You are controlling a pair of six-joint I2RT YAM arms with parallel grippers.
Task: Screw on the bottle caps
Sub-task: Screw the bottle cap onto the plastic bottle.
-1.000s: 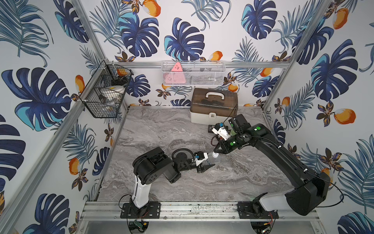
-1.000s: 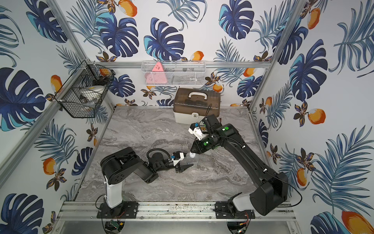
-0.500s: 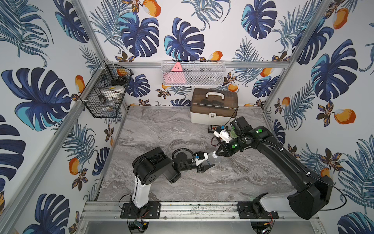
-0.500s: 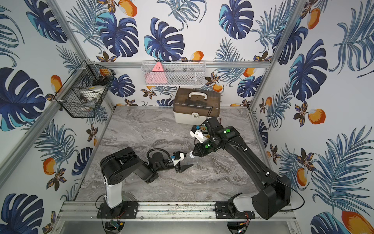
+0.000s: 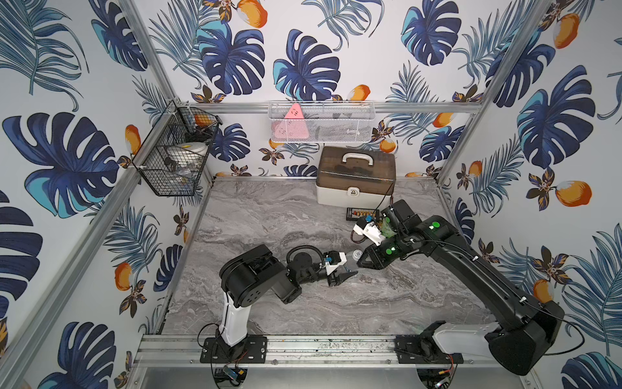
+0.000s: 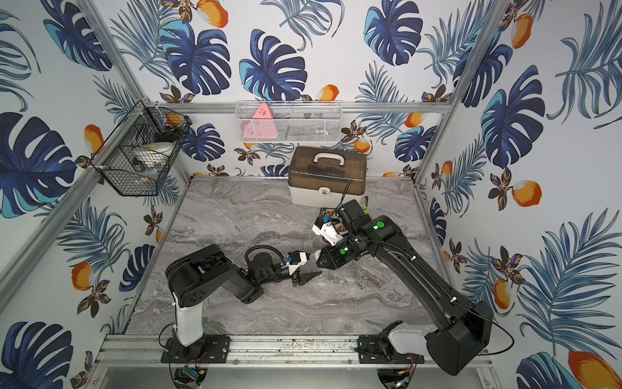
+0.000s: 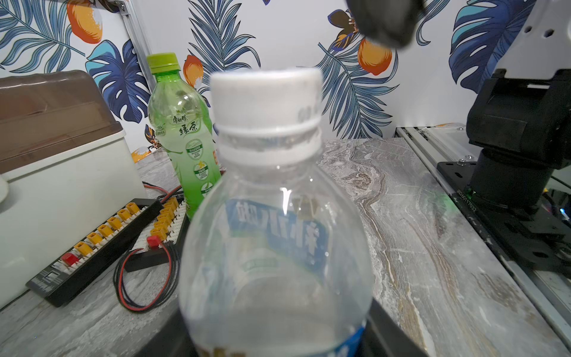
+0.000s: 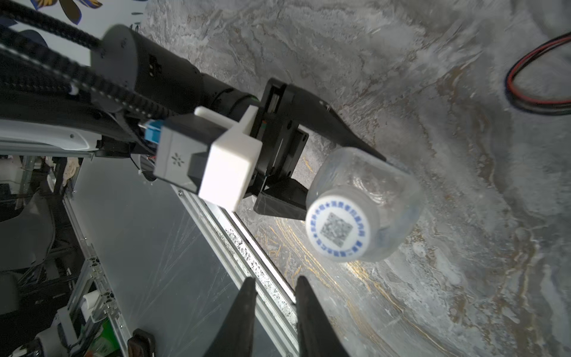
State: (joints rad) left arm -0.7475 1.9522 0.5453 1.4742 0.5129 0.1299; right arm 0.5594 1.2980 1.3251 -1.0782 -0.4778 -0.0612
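The marbled table (image 5: 269, 215) bears a box (image 5: 353, 182), connector board (image 7: 102, 235), green bottle (image 7: 182, 133), seemingly the clear bottle (image 7: 278, 247).

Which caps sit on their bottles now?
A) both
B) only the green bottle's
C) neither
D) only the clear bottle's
A: in the left wrist view the yellow-green cap tops the green bottle, and the white cap tops the clear bottle.

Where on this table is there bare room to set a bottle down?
Free: the table's back-left, between the left wall and the box; also the front-middle patch by the rail. Crowded: before the box, where connector board, wires, green bottle and right arm bunch; and mid-table, where the left jaws hold the clear bottle.
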